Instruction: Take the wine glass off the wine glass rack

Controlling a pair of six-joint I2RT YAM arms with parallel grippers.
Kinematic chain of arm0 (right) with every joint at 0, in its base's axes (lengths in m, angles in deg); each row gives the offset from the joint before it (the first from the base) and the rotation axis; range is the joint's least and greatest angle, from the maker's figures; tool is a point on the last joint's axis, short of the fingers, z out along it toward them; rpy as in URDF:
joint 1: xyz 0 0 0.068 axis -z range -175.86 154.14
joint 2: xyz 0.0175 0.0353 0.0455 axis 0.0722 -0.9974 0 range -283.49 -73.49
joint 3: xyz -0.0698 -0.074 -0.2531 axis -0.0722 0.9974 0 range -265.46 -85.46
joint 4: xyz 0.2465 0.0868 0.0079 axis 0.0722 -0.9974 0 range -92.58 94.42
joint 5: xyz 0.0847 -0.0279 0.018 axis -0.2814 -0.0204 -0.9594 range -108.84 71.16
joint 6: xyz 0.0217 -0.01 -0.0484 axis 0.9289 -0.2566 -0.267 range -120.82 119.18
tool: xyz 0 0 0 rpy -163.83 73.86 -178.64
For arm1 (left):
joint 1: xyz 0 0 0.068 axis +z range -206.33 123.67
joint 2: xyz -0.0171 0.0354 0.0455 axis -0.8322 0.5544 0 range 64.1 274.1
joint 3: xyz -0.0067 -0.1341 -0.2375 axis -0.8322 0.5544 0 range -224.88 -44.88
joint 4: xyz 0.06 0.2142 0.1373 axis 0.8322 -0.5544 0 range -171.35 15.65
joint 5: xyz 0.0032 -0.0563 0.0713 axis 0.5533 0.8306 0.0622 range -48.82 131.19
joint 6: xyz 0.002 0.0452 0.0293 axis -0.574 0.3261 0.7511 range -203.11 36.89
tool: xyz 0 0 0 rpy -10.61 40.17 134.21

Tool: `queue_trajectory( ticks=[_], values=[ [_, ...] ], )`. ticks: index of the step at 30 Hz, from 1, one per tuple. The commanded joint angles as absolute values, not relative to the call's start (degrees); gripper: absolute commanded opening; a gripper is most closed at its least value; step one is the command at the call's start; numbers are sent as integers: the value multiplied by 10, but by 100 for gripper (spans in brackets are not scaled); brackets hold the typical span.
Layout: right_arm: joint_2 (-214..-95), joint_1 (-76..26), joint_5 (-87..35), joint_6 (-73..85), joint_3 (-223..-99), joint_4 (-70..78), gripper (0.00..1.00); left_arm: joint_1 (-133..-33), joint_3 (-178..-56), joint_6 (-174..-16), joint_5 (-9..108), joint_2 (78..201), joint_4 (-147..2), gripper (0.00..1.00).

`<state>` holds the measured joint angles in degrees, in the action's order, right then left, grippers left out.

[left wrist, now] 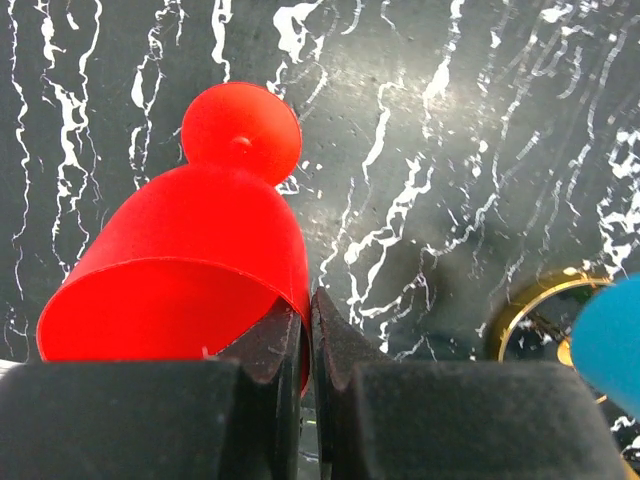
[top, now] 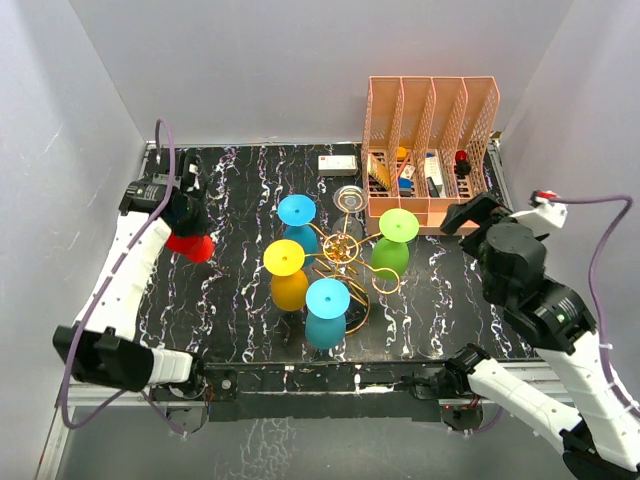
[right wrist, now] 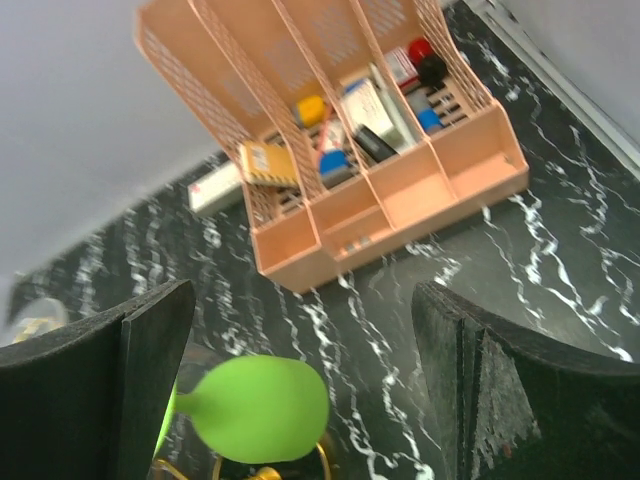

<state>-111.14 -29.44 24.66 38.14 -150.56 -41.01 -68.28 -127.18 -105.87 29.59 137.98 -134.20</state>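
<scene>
The gold wire wine glass rack [top: 343, 250] stands mid-table with five glasses hanging upside down: blue [top: 298, 215], yellow [top: 287, 270], teal [top: 327, 310], green and clear. My left gripper [top: 186, 222] is shut on the rim of a red wine glass [top: 190, 246], held off the rack at the left; the left wrist view shows its bowl [left wrist: 190, 270] pinched between my fingers [left wrist: 340, 345], foot pointing away. My right gripper [top: 468, 214] is open and empty, right of the green glass [right wrist: 255, 408].
An orange slotted file organizer [top: 430, 150] with small items stands at the back right. A white box [top: 338, 163] lies behind the rack. Grey walls enclose the table on three sides.
</scene>
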Motion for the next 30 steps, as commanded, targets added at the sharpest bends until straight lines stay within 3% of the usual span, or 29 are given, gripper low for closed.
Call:
queue_trajectory(
  ticks=[1,5,12,30],
  values=[
    [-1169,-293,263,417,-1549,-497,98,-622,-1296,-1002,339,1418,-1329,0],
    [-1164,-293,202,333,-1573,-492,98,-598,-1338,-982,325,1489,-1333,0],
    [-1033,-293,62,193,-1538,-360,98,-549,-1405,-977,366,1586,-1326,0],
    [-1010,-293,9,219,-1586,-426,98,-505,-1503,-971,380,1748,-1328,1]
  ],
)
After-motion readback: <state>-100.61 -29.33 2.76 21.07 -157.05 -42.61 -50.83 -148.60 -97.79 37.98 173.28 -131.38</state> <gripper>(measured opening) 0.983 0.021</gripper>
